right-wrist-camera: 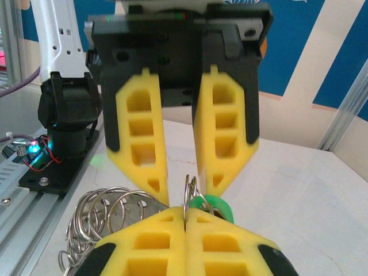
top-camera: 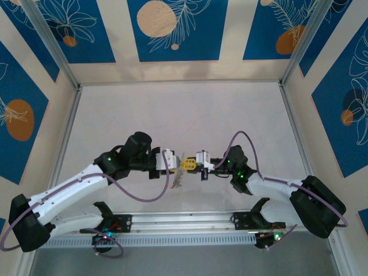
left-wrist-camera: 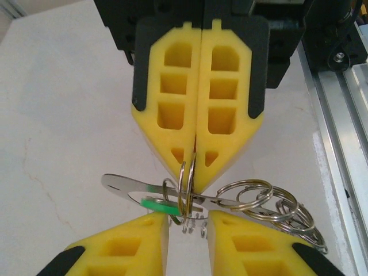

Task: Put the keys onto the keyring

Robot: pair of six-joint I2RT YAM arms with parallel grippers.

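Note:
My right gripper [right-wrist-camera: 185, 214] [left-wrist-camera: 195, 183] [top-camera: 192, 163] is shut on a small double-loop split ring [left-wrist-camera: 188, 183] [right-wrist-camera: 190, 194], holding it upright above the table. The key's green head [left-wrist-camera: 156, 204] [right-wrist-camera: 222, 207] lies right beside that ring, its blade hidden. My left gripper [left-wrist-camera: 187, 230] [right-wrist-camera: 187, 188] [top-camera: 174, 164] faces the right one tip to tip. It is open, its fingers [left-wrist-camera: 150, 225] standing either side of the ring and green head without touching. The large wire keyring with the red tag hangs below the grippers.
A flat silvery plate [left-wrist-camera: 123, 185] carrying several split rings [left-wrist-camera: 253, 195] [right-wrist-camera: 106, 210] hangs from the pinched ring, and the bunch [top-camera: 177, 180] dangles above the pale tabletop [top-camera: 184, 115]. An aluminium rail [left-wrist-camera: 345, 115] [top-camera: 184, 221] runs along the near edge. Patterned walls enclose the table.

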